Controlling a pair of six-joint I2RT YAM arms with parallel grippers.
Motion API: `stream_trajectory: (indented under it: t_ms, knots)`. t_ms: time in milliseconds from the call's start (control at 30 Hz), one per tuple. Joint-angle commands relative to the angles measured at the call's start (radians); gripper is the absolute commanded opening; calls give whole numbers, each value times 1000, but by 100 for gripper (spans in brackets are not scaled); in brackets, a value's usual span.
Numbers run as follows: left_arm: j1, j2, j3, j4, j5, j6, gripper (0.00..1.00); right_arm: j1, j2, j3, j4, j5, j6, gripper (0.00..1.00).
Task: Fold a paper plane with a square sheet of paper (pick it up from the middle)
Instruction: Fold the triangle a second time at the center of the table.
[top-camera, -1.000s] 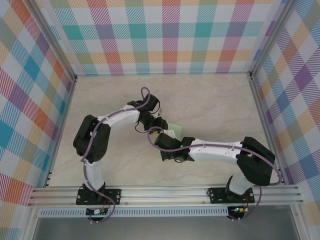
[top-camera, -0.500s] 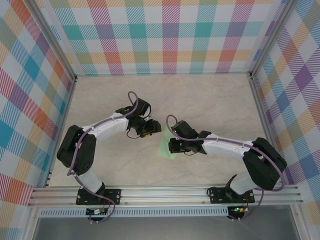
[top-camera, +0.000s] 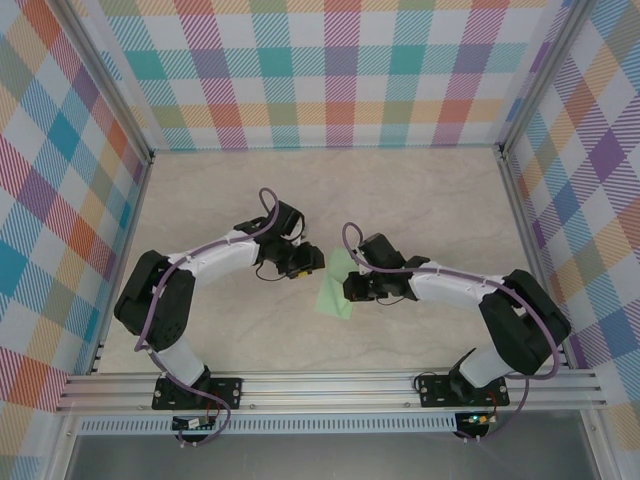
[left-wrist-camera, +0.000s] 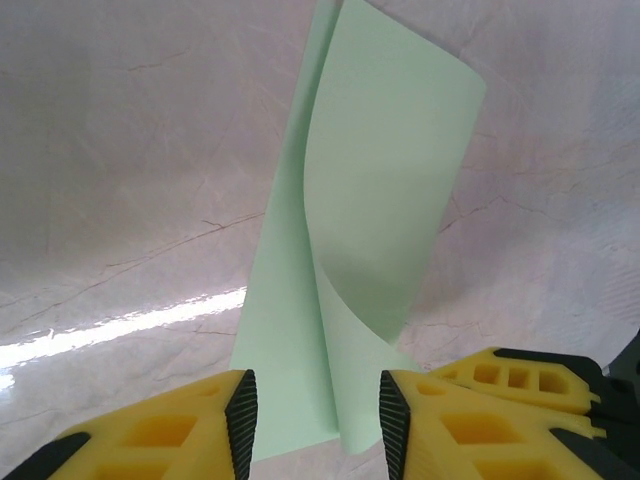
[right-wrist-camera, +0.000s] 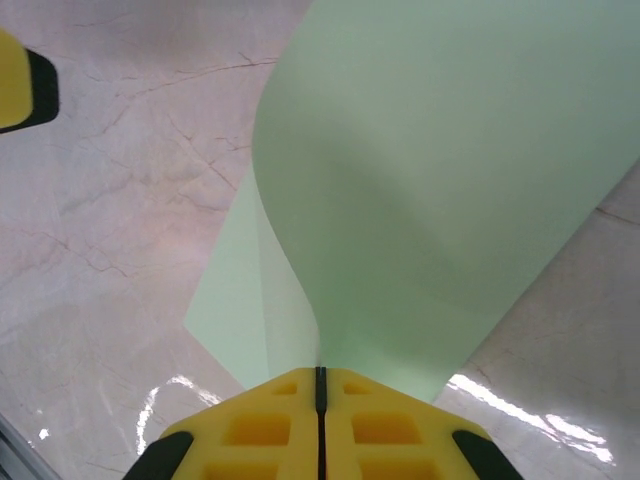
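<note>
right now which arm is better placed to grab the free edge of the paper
Left. The left gripper is part open and empty beside the square sheet of paper; the right gripper is shut on that sheet.

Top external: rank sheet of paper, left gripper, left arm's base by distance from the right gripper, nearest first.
1. square sheet of paper: pinched in the right gripper itself.
2. left gripper: just across the sheet, on its far side.
3. left arm's base: farthest, bolted at the near-left corner.
</note>
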Motion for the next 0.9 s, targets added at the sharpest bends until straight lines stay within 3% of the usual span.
stream_trajectory:
  t_ms: [0, 867]
  knots:
    - [-19, -25, -27, 40, 28, -27, 38, -10, 24, 28, -30, -19, -58, 7]
    - [-49, 7, -66, 157, 56, -96, 33, -46, 158, 146, -111, 39, -199, 7]
